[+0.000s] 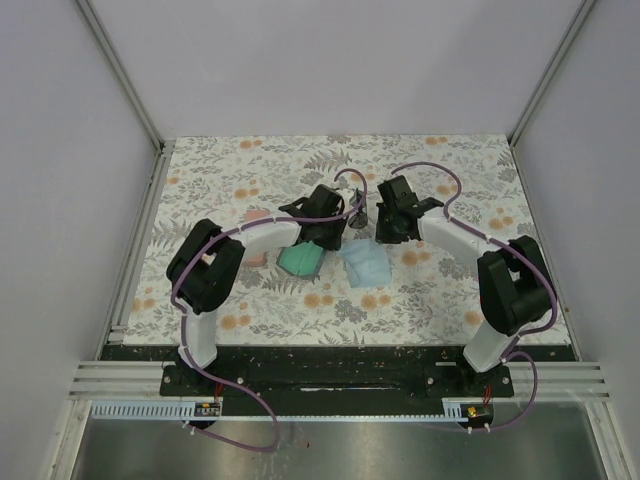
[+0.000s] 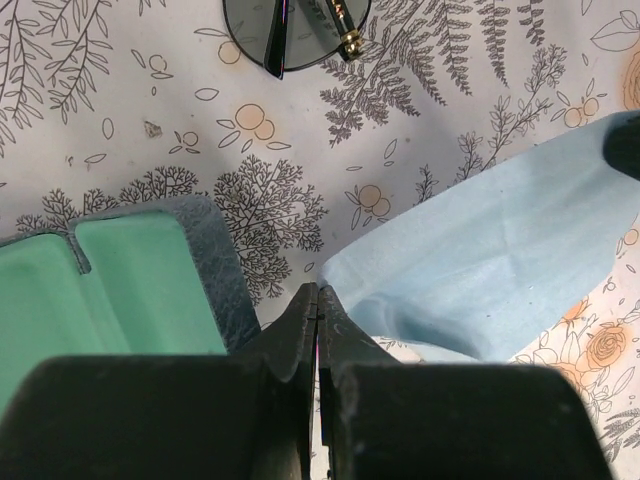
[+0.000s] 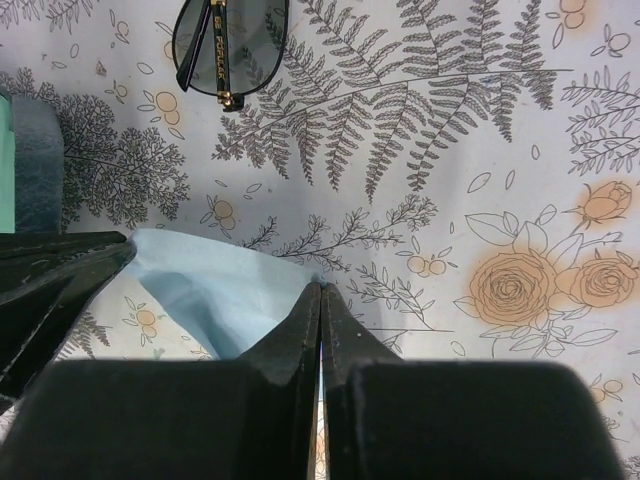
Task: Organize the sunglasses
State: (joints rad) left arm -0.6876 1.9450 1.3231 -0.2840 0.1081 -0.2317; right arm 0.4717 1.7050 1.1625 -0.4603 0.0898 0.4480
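Early stage, by my reckoning. Dark sunglasses lie folded on table, ahead of both grippers, well apart, untouched. Open case just left of left gripper, green lining bare. Left gripper and right gripper both closed, seemingly pinching light blue cloth stretched between them. White pair not in view. Casing glasses left to do.

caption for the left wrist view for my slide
left wrist view: shut tool tip at light blue cloth corner, open teal-lined case left, folded dark sunglasses ahead
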